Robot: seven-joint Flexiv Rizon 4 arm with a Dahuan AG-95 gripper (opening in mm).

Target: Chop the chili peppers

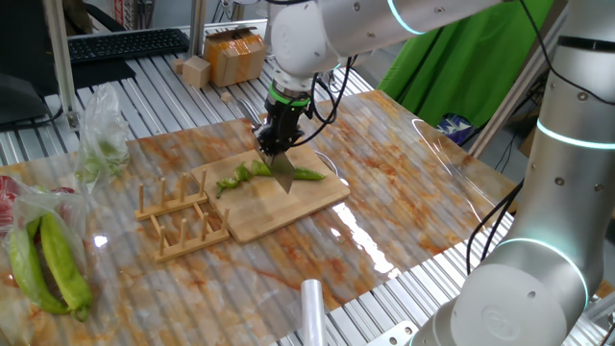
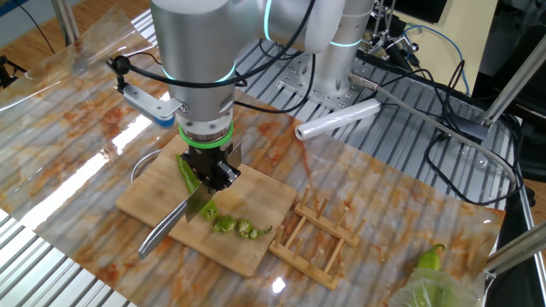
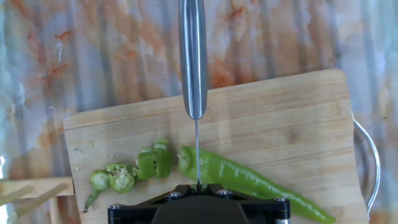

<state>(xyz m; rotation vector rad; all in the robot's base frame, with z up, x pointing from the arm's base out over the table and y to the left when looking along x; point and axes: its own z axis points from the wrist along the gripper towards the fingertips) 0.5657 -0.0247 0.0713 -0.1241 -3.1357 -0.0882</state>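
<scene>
A slender green chili (image 3: 249, 180) lies on the wooden cutting board (image 3: 292, 118), with several cut green slices (image 3: 134, 171) to its left. It also shows in one fixed view (image 1: 306, 175) and the other fixed view (image 2: 187, 173). My gripper (image 3: 198, 186) is shut on a knife; its steel handle (image 3: 193, 56) points away and the thin blade (image 3: 197, 152) stands edge-down on the chili near its cut end. In one fixed view the blade (image 1: 283, 173) is over the board under the gripper (image 1: 274, 142). In the other fixed view the knife (image 2: 175, 223) slants down left.
A wooden dish rack (image 1: 178, 219) stands beside the board. Bigger yellow-green peppers (image 1: 53, 264) lie in a plastic bag at the left. A plastic roll (image 2: 337, 119) lies near the arm's base. A metal ring (image 3: 367, 155) sticks out from under the board's right edge.
</scene>
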